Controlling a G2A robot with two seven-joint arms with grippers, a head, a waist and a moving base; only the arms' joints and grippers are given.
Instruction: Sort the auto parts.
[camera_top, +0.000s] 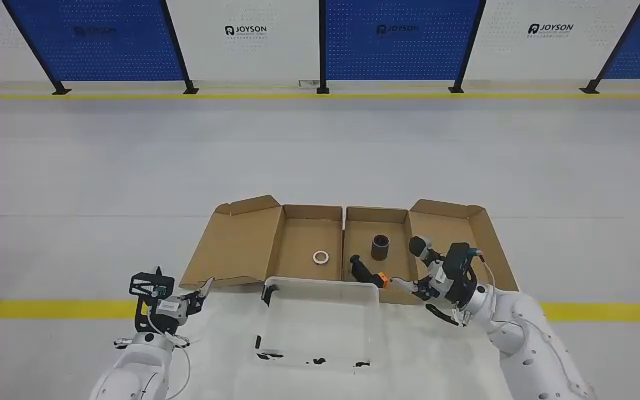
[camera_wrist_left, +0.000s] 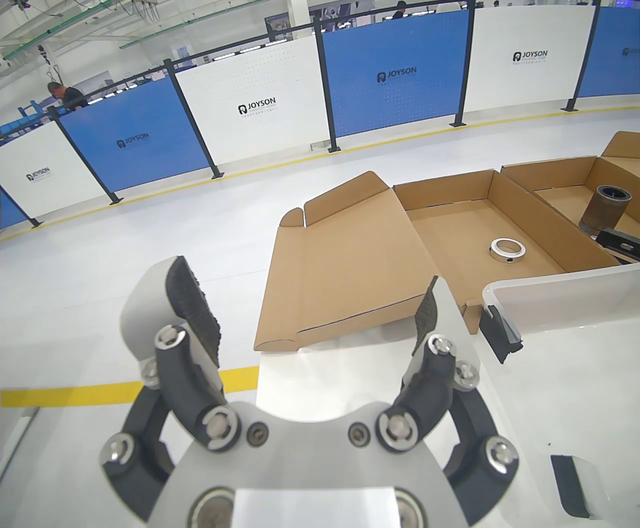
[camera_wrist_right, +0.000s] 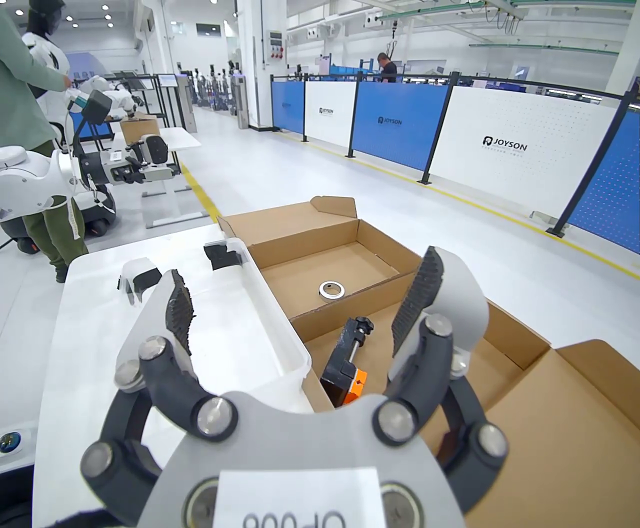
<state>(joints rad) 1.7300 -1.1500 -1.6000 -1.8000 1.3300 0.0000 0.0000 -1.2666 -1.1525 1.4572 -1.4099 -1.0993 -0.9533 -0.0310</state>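
Top view gives us the tally: the silver ring (camera_top: 320, 257) lies alone in the cardboard box (camera_top: 245, 240) compartment toward the surface's left edge. The dark cylinder (camera_top: 381, 245) and the black clamp (camera_top: 365, 272) share the compartment toward the right edge. The white bin (camera_top: 320, 283) nearer the front edge looks almost bare, its few dark specks too small to name, so we judge the sorting largely done. Both end effectors are spread wide and hold nothing, the left end effector (camera_wrist_left: 306, 274) at the surface's left edge and the right end effector (camera_wrist_right: 302, 270) above the clamp.
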